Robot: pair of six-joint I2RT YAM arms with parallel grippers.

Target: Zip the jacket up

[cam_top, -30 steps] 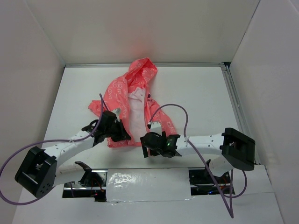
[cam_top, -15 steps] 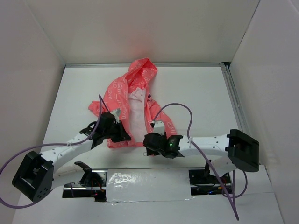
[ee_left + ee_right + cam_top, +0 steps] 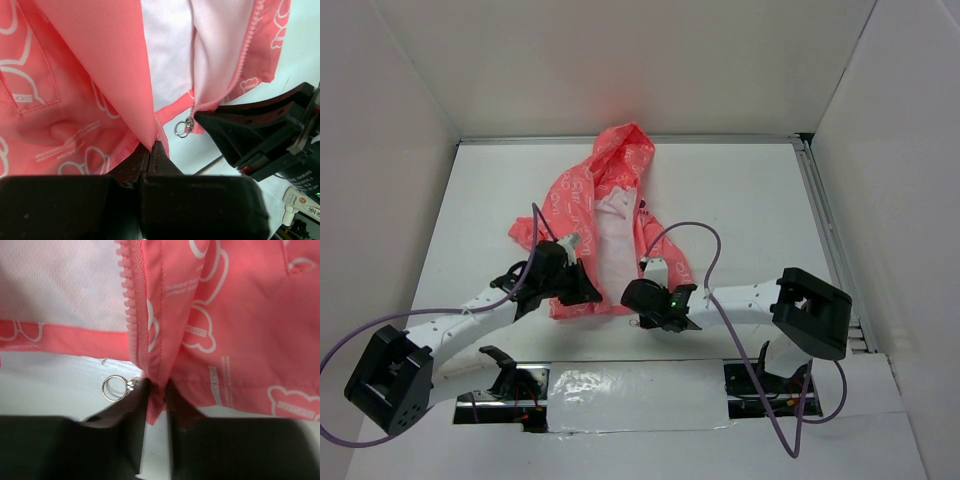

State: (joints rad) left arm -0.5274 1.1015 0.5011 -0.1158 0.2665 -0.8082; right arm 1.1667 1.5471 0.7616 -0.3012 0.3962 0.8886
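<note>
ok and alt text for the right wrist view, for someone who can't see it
The right arm's black two-finger tool pinches the bottom corner of a coral-pink printed jacket, right at its pink zipper teeth. A small silver ring sits beside the fingers over the white table, and whitish mesh lining shows above.

The jacket [image 3: 582,195] was coral pink with a repeating white outline print. Its lining [image 3: 617,240] was whitish, its zipper teeth [image 3: 131,295] pink and its pull ring [image 3: 113,388] silver. The left pincer [image 3: 152,150] and right pincer [image 3: 155,390] were black, and the table [image 3: 740,200] was white.
</note>
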